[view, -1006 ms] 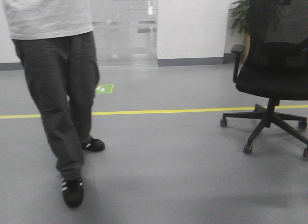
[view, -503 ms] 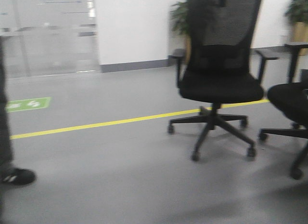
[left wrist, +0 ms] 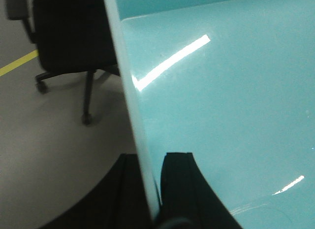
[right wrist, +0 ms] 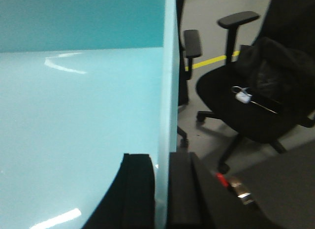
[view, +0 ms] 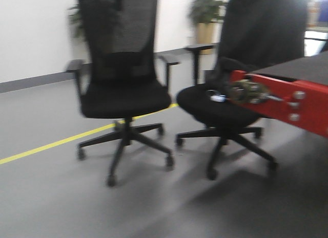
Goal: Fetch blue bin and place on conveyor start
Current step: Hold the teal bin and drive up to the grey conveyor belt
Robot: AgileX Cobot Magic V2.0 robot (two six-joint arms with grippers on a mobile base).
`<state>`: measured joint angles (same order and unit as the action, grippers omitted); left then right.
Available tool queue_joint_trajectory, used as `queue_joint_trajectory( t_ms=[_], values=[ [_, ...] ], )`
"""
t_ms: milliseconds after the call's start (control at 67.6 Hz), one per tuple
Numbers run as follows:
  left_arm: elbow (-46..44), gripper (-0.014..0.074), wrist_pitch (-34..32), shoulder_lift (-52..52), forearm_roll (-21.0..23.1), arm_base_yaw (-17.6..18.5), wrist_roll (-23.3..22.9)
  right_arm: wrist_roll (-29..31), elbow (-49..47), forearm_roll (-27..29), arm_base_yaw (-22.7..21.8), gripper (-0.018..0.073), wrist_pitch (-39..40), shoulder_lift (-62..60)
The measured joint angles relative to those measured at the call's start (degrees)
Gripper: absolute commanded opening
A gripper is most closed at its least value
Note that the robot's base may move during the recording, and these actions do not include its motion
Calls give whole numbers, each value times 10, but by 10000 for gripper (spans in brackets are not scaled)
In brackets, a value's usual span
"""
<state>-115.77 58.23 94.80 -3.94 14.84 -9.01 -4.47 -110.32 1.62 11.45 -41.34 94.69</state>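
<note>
The blue bin (left wrist: 236, 115) is a pale turquoise tub that fills most of both wrist views. My left gripper (left wrist: 153, 189) is shut on its left wall, one dark finger (left wrist: 129, 189) outside and one inside. On the opposite wall of the bin (right wrist: 74, 115), my right gripper (right wrist: 161, 189) is shut the same way, straddling the thin rim. The conveyor start (view: 302, 69) shows at the right of the front view as a dark belt ending in a red metal edge (view: 310, 110). Its dark surface (right wrist: 280, 189) also lies low at the right of the right wrist view.
Two black office chairs (view: 123, 94) (view: 220, 110) stand on the grey floor beside the conveyor. Keys (right wrist: 242, 95) lie on the nearer seat. A yellow floor line (view: 46, 146) runs behind the chairs, and a potted plant (view: 207, 13) stands by the wall.
The front view has swung to the right. The standing person has left the frame, and the conveyor's red edge has come in.
</note>
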Motion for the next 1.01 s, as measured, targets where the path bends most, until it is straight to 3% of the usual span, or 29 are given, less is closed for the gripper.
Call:
queue_joint_trajectory(
  t_ms=[1006],
  values=[
    [0, -111, -2, 0, -26, 2, 0, 0, 0, 0, 0, -151, 1, 0]
  ],
)
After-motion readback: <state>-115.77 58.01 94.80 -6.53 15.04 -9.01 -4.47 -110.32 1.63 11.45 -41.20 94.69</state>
